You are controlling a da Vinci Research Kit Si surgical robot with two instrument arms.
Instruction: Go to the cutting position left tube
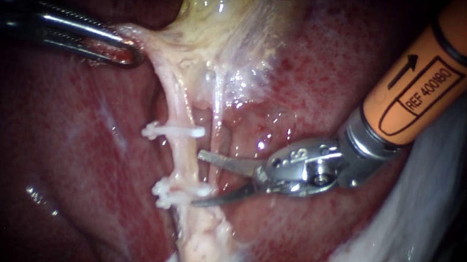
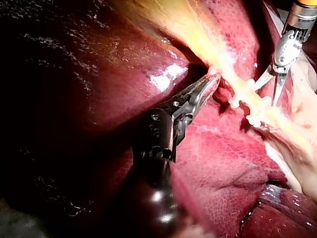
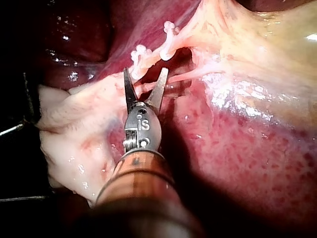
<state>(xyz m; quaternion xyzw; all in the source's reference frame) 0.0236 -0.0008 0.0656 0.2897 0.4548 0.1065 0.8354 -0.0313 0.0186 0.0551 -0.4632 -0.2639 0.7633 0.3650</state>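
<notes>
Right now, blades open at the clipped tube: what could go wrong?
The right instrument has open blades that appear to straddle the right tube; closing could cut it, not the left tube. Its lower blade tip is by the lower clip and might strike it. The left instrument holds the gallbladder; a slip would shift the target.

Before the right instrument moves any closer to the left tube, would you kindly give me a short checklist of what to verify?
1. Left instrument jaws shut on the pale tissue, tube stretched straight: ok.
2. Upper clip and lower clip sit on the left tube with bare tube between them: ok.
3. Right instrument blades open: ok.
4. Blades level with the gap between the clips: ok, though the lower blade is close to the lower clip.
5. Left tube between the blades: not ok; the tips only reach its edge.
6. Thin right tube clear of the blades: cannot tell.
</notes>
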